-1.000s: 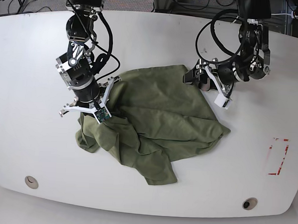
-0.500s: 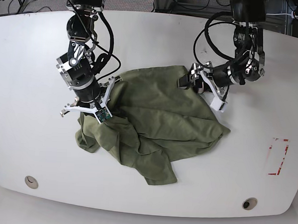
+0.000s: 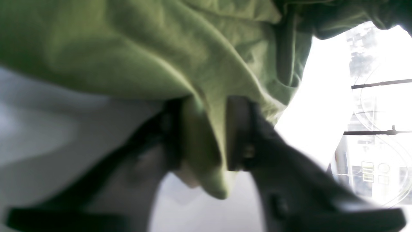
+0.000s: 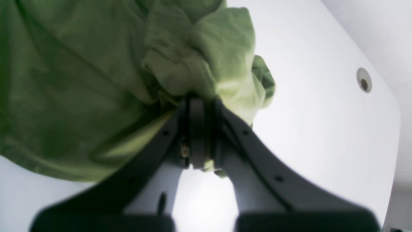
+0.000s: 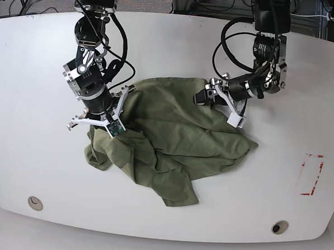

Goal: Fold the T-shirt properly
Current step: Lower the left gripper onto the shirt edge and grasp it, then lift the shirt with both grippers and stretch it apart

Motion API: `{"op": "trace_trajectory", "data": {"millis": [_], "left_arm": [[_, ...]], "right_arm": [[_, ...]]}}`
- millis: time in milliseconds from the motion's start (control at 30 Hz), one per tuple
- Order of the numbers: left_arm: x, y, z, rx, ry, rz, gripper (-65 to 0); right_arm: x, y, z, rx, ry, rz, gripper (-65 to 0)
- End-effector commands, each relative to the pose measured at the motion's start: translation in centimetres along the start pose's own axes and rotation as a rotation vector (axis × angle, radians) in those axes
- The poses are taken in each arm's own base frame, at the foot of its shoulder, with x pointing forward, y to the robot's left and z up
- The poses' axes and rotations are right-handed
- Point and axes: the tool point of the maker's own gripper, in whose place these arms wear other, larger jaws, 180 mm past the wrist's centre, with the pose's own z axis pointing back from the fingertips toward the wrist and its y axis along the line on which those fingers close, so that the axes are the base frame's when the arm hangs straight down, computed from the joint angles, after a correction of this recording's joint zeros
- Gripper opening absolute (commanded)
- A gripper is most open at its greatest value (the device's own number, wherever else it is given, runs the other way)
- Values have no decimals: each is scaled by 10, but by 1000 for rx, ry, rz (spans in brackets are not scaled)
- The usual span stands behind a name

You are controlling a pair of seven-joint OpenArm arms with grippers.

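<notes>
The T-shirt (image 5: 175,136) lies crumpled on the white counter (image 5: 30,168), an olive-green heap of loose folds around the middle of the surface. One flap of cloth trails from the heap toward the counter's near edge.

The right claw (image 5: 112,121) sits at the heap's left side in the base view. In its wrist view the right claw (image 4: 201,129) has its dark jaws pressed together on a bunched wad of the T-shirt (image 4: 96,80), with a little cloth poking out below them. A round hole (image 4: 363,80) in the counter (image 4: 322,129) shows past the wad.

The left claw (image 5: 205,96) is at the heap's far right corner, low against the cloth edge. In its wrist view the left claw (image 3: 204,132) has a fold of the T-shirt (image 3: 145,48) running down between its two dark jaws; the jaws stand narrow, close on either side of that fold, which hangs out below them. The picture is blurred, so how firmly they pinch cannot be told.

A red-outlined rectangle (image 5: 312,174) is marked on the counter well to the right of the heap.
</notes>
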Motion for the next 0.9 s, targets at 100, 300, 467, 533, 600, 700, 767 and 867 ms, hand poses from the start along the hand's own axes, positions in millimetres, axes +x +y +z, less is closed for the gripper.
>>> {"op": "trace_trajectory", "data": {"millis": [100,300,467,533,600,700,767,867], "left_arm": [[-10,14,5,60,61,-16,-650],[13,21,20,87,-23,-50,-650],[32,27,48,127,-170,-54,-650],[41,25,57,137,-200,-75,-650],[51,22,67,145,-223,-107,-650],[68,16,82,161,-271,-160,-650],[83,13,98,181,-307,-209,-650],[96,7,111,195,-334,-264,-650]], "right_arm": [[15,-8,3,-18,-53,7,-650],[20,-12,4,-32,-67,2,-650],[30,-18,10,-54,-96,8,-650],[32,-19,10,-58,-100,11,-650],[33,-21,10,-61,-103,13,-650],[38,-27,11,-77,-115,14,-650],[39,-37,11,-102,-117,0,-650],[45,-51,12,-134,-131,-10,-650]]}}
